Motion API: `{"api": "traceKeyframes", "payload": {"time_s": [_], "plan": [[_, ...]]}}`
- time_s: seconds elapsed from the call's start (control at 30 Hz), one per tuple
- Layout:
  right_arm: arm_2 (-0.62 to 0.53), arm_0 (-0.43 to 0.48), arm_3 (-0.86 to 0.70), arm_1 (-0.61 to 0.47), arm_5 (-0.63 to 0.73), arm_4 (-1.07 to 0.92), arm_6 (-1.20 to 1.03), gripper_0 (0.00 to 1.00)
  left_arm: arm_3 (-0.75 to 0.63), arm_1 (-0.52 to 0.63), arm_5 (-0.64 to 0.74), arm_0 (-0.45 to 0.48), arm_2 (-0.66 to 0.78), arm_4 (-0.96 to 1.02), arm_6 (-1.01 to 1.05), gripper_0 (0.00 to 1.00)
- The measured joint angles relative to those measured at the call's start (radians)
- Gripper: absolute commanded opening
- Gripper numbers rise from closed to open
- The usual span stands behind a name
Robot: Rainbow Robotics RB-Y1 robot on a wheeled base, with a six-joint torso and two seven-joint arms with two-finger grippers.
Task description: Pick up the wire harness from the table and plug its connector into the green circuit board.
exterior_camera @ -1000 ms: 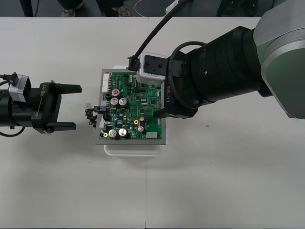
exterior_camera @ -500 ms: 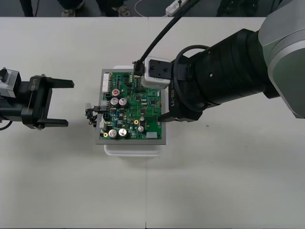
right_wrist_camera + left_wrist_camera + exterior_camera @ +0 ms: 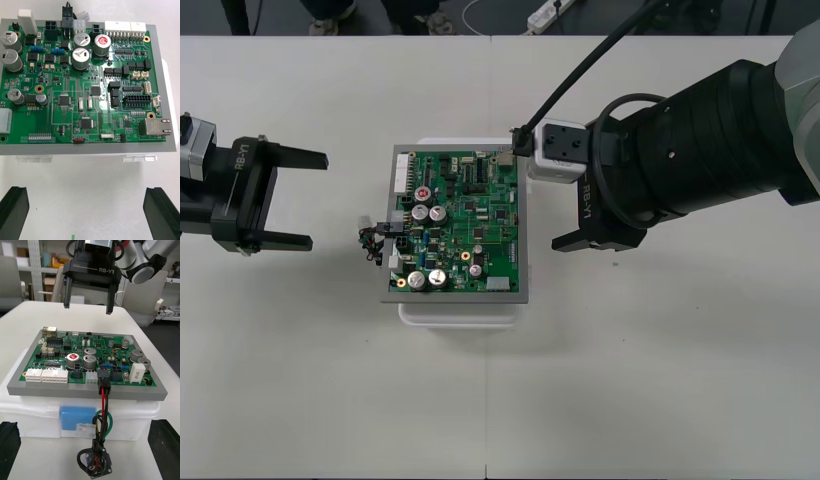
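Harness with its plug seated in the board's left edge, wires drooping to the socket beside the base; left gripper spread wide and empty, clear of it; right gripper likewise released beside the board's right edge

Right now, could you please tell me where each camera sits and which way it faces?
Front: above the table, facing steeply down on the board; left gripper and right gripper come in from either side.
Left wrist: on the left arm, facing level over the harness and board towards the right gripper; its open fingers show.
Right wrist: on the right arm, facing down on the board from the opposite side; its open fingers show.
Shared: both wrist views show the plug at the board's edge.
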Motion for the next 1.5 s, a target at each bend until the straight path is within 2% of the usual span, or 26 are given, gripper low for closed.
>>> {"api": "traceKeyframes", "payload": {"time_s": [0.17,0.53,0.87,1.23,1.5], "plan": [[-0.041,0.022,0.000,-0.012,0.000,-0.014,0.051,0.89,-0.054,0.000,0.000,0.000,0.065,-0.078,0.130,1.00],[-0.117,0.076,0.000,-0.052,0.000,-0.047,0.107,0.89,-0.197,0.000,0.000,0.000,0.187,-0.205,0.177,1.00],[-0.196,0.183,0.000,-0.120,0.000,-0.086,0.143,0.89,-0.272,-0.002,0.000,0.000,0.223,-0.284,0.240,1.00],[-0.214,0.251,-0.001,-0.196,0.000,-0.099,0.205,0.89,-0.348,-0.099,-0.001,0.002,0.328,-0.405,0.244,1.00],[-0.214,0.296,-0.001,-0.261,0.000,-0.114,0.242,0.89,-0.482,-0.115,-0.002,0.024,0.391,-0.473,0.295,1.00]]}}
